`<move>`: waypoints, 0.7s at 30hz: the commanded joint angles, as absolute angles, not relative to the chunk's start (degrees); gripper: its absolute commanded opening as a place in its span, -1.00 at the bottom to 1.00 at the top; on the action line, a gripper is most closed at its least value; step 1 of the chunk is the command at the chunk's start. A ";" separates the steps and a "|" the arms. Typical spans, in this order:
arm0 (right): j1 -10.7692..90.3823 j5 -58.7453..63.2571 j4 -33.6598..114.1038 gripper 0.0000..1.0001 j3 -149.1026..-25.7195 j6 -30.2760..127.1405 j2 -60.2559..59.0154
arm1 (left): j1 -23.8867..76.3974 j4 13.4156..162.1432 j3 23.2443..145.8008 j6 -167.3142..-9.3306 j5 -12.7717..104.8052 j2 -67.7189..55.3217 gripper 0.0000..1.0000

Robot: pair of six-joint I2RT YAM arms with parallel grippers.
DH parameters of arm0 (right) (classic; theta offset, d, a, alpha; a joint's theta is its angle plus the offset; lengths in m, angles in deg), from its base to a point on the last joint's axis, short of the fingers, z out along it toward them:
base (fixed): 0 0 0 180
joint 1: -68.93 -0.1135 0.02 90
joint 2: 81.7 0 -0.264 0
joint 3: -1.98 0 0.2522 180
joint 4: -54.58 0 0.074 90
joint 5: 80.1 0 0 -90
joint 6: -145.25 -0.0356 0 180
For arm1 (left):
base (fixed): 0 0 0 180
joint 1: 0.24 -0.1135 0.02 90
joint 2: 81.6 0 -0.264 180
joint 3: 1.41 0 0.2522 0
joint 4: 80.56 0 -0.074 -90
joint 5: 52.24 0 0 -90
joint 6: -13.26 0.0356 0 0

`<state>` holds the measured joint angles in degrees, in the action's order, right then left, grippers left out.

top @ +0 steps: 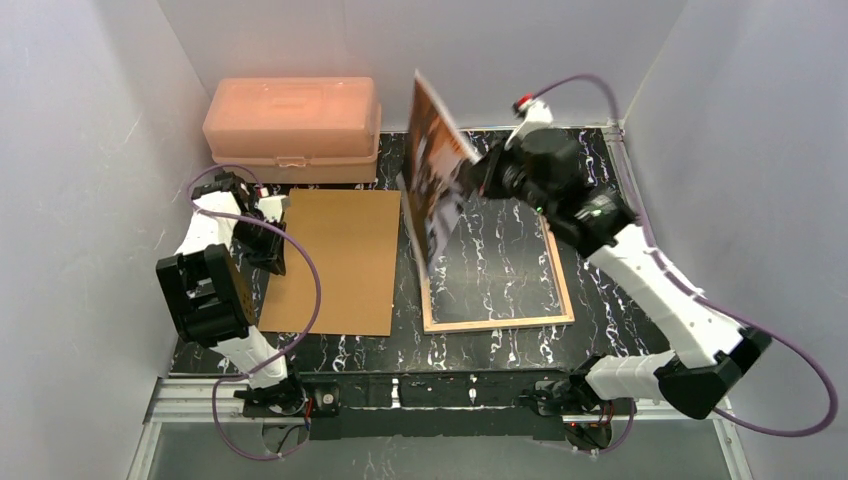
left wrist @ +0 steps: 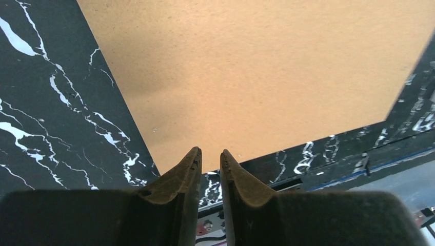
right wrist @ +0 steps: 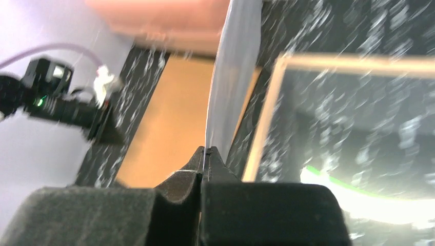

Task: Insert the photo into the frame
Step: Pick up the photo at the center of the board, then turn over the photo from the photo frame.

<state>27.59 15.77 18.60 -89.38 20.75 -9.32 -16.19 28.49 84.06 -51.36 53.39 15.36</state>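
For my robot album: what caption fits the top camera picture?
Right gripper holds the photo upright over the frame.

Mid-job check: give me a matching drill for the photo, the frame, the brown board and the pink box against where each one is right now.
Things:
1 photo
2 frame
3 brown board
4 pink box

Places:
A far left corner of the table
B lying flat, right of the board
C standing on edge, pinched by the right gripper
D lying flat, just ahead of the left gripper

Pairs: 1-C, 2-B, 3-D, 4-A
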 commanded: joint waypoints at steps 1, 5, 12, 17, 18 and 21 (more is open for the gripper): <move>27.92 35.82 -1.19 -0.97 -107.93 40.07 -10.35 | -16.42 21.36 87.34 -52.75 58.70 10.87 -0.61; 27.97 43.24 -3.26 -0.97 -115.13 48.29 -12.12 | -16.42 21.16 86.94 -52.27 58.12 9.69 -0.61; 27.97 35.00 -6.86 -0.97 -113.62 56.47 -11.52 | -16.42 21.16 86.01 -52.06 57.86 10.06 -0.62; 25.32 37.05 -12.96 -0.97 -109.96 56.50 -6.26 | -16.42 21.12 86.50 -52.10 57.39 9.99 -0.63; 24.54 37.25 -13.38 -0.97 -108.78 56.82 -5.89 | -16.42 21.04 86.72 -52.10 57.32 10.07 -0.63; 21.88 37.08 -14.91 -0.97 -105.94 57.64 -4.57 | -16.41 20.73 87.12 -52.05 57.27 10.27 -0.64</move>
<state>25.10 36.75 -9.46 -108.94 54.78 -5.54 -16.19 23.15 86.33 -52.16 56.59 11.43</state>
